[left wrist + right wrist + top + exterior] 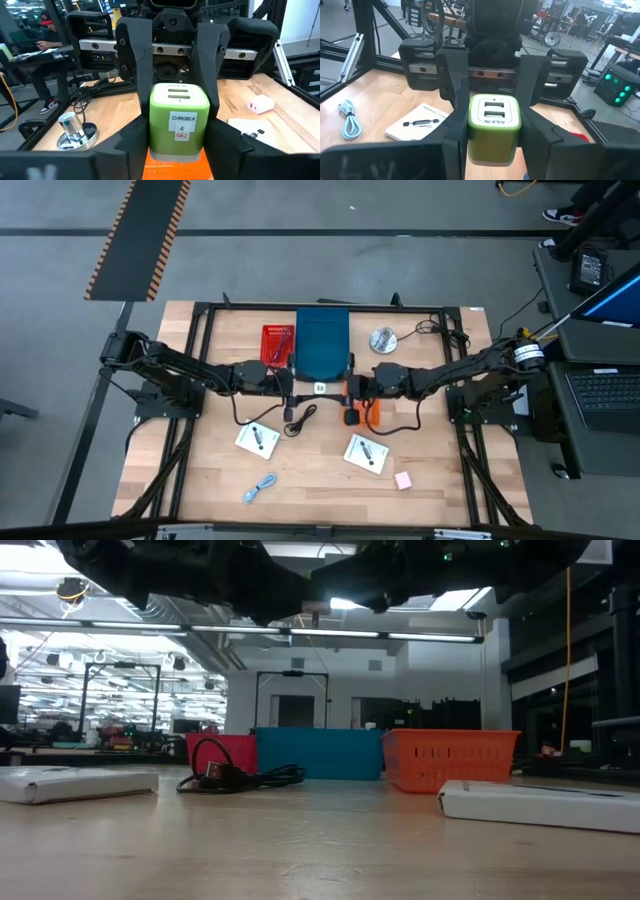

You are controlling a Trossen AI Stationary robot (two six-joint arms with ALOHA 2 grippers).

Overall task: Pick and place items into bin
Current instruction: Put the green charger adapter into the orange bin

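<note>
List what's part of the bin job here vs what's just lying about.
Job: green charger, between left gripper and right gripper at table centre; blue bin; two white cards; black cable; light-blue cable; pink block.
Lying about: silver disc; red box; orange basket.

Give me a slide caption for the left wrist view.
Both pincers grip one green charger between them above the wooden table.
</note>
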